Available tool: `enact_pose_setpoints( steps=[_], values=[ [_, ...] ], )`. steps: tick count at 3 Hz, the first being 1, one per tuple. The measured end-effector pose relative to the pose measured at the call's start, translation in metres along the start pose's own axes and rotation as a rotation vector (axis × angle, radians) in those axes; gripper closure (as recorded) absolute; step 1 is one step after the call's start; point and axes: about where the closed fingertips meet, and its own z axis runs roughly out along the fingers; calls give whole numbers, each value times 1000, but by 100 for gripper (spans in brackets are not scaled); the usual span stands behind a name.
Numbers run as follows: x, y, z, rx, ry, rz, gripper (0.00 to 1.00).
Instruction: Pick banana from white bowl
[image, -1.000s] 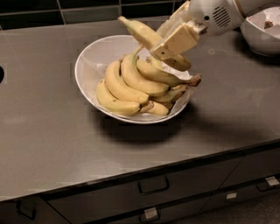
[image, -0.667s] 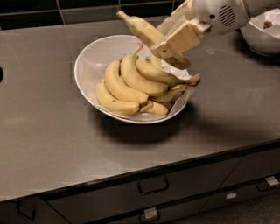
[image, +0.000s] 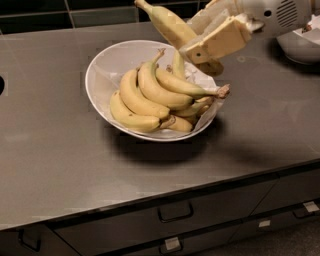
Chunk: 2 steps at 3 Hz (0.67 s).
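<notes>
Nearest the front are the dark drawers under the edge of the grey counter. On the counter, about midway back, sits the white bowl, wide and shallow. In it lies a heap of curved bananas, piled toward its right side, with one stem poking out over the right rim and the left inner wall bare. Above the bowl's far right rim is my gripper, reaching in from the right and clamped on the banana. The banana is clear of the bowl, slanting up to the left with its pointed tip highest. Farther back at the right edge stands a smaller white bowl; I cannot tell what it holds. Behind it all is the dark tiled wall.
</notes>
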Motion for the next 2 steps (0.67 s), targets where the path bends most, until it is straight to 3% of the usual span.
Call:
enact_pose_setpoints(
  steps=[2],
  values=[
    [-11,27,5,-164,-112,-48,100]
  ],
)
